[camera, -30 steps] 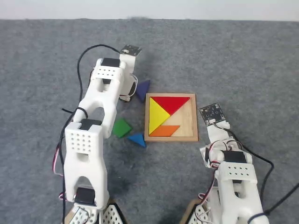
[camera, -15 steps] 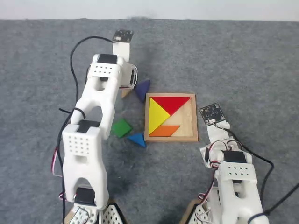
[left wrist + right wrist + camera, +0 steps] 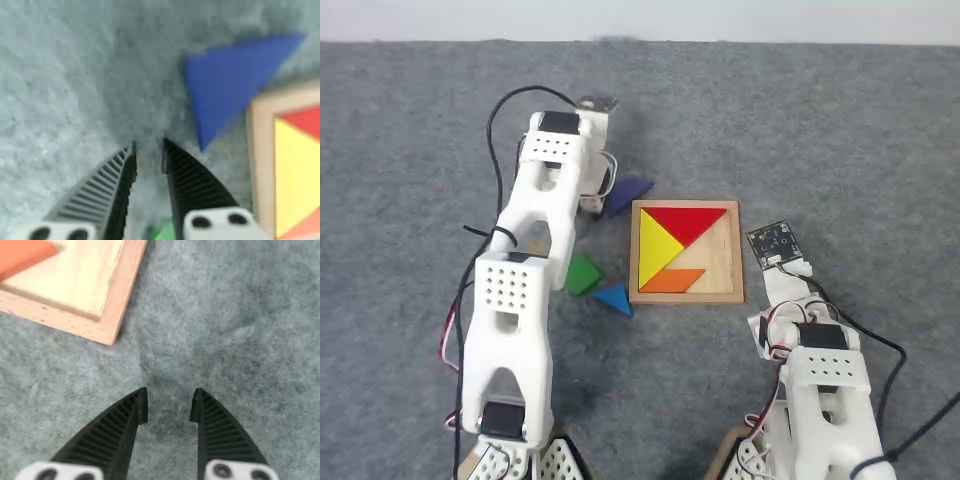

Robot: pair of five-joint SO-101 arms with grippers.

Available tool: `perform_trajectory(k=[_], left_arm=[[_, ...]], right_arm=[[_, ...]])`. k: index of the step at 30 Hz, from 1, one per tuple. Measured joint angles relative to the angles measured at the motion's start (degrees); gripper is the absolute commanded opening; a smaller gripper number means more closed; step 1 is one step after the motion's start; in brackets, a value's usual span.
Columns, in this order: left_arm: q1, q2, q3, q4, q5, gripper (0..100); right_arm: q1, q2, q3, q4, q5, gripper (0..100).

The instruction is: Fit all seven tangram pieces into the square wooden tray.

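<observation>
Three pieces lie inside the wooden tray [image 3: 720, 262]: a red triangle [image 3: 688, 222], a yellow triangle [image 3: 655, 248] and an orange parallelogram [image 3: 672, 281]. The rest of the tray floor is bare. Outside the tray, on the grey tabletop [image 3: 840, 140], a dark blue triangle [image 3: 627, 194] sits just off its far left corner, and a green square [image 3: 582, 273] and a small blue triangle [image 3: 615, 298] lie near its near left corner. The left pincer [image 3: 148, 147] is beside the dark blue triangle, its fingers a narrow gap apart and empty. The right pincer [image 3: 169, 405] is just off the tray's right side, partly open and empty.
</observation>
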Motion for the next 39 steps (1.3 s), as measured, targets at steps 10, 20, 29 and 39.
perform_trajectory(k=[10,20,29,39], left_arm=[[-3.3,-1.8,-0.1,3.8,-5.9,3],[-19.2,-33.3,20.7,4.2,-17.0,3],[-37.7,-77.9,76.7,-6.4,-53.6,16],[-48.7,-113.5,110.0,-13.5,-82.0,16]], right_arm=[[0.0,0.0,0.0,0.0,0.0,15.8],[0.0,0.0,0.0,0.0,0.0,15.8],[0.0,0.0,0.0,0.0,0.0,15.8],[0.0,0.0,0.0,0.0,0.0,15.8]])
